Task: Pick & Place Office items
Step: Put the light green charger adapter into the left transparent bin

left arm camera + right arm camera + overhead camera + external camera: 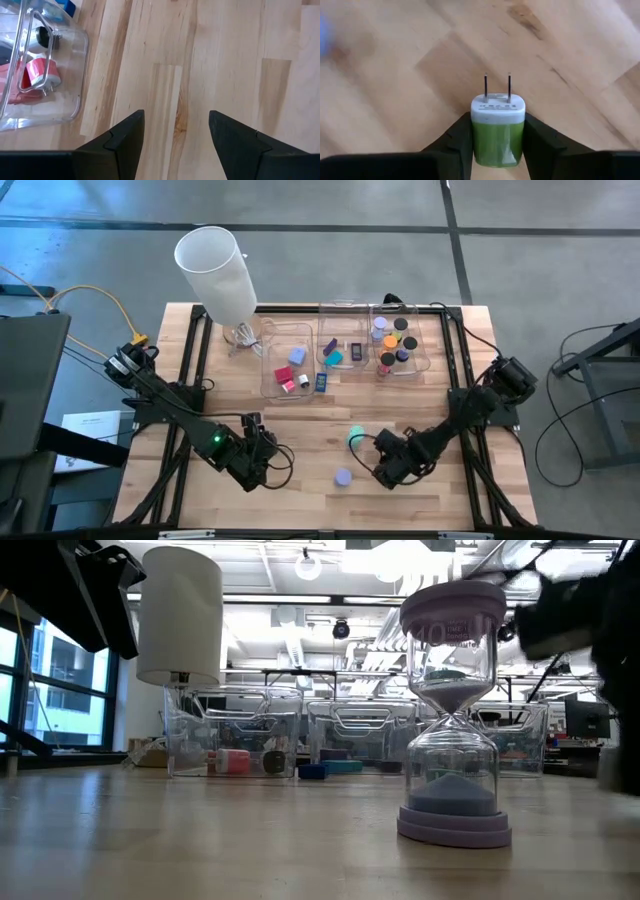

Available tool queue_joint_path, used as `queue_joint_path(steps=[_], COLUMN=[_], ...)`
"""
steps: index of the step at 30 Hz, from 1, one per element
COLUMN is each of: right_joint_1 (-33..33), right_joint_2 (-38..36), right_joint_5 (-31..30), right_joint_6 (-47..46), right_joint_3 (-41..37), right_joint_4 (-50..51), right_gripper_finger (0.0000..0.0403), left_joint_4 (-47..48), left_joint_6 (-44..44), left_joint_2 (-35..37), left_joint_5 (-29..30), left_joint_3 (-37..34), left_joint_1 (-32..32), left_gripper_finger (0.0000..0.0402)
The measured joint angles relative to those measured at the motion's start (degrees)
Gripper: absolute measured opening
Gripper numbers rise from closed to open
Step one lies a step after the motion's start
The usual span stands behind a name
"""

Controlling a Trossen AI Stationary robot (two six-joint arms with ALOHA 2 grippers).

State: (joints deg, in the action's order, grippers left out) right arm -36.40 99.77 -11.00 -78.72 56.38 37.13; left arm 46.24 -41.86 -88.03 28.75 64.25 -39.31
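While the right pincer point(497, 150) is clenching the green plug adapter point(498, 131) just above the table point(300, 440), w/ the left pincer point(176, 137) idling released nearby, the pick seems done, so next it's needing a lift & carry to the clear bins point(345, 345).

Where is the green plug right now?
The green plug sits clamped in the right gripper, low over the table's front right, near the lavender sand timer.
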Motion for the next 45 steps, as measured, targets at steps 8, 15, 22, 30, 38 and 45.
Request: queue_joint_path(steps=[8, 15, 22, 30, 38, 45], right_joint_1=[-2.60, -3.00, -1.07, 7.18, 11.50, 21.62], right_joint_2=[-0.11, -0.25, -0.33, -0.39, -0.22, -0.24], right_joint_5=[-7.27, -18.06, -23.57, -16.37, -11.40, -4.83], right_joint_6=[6.99, 22.19, 39.58, 50.47, 57.20, 60.99], right_joint_3=[9.23, 19.03, 23.38, 26.77, 26.82, 26.82], right_joint_4=[-0.11, -0.83, -6.67, -9.60, -13.92, -17.45], right_gripper_finger=[0.0117, 0.0117, 0.0117, 0.0117, 0.0117, 0.0117], left_joint_4=[-0.27, -0.24, -1.45, -1.85, -1.44, -1.38], left_joint_6=[0.91, 1.08, 3.08, 3.01, 3.23, 2.73], left_joint_2=[0.00, 0.00, 0.00, 0.00, 0.00, 0.00], left_joint_5=[0.02, -0.08, 0.37, 0.54, 12.42, 13.60], left_joint_3=[0.00, 0.00, 0.00, 0.00, 0.00, 0.00], left_joint_1=[0.00, 0.35, 2.17, 1.64, 1.25, 0.02], left_gripper_finger=[0.0214, 0.0214, 0.0214, 0.0214, 0.0214, 0.0214])
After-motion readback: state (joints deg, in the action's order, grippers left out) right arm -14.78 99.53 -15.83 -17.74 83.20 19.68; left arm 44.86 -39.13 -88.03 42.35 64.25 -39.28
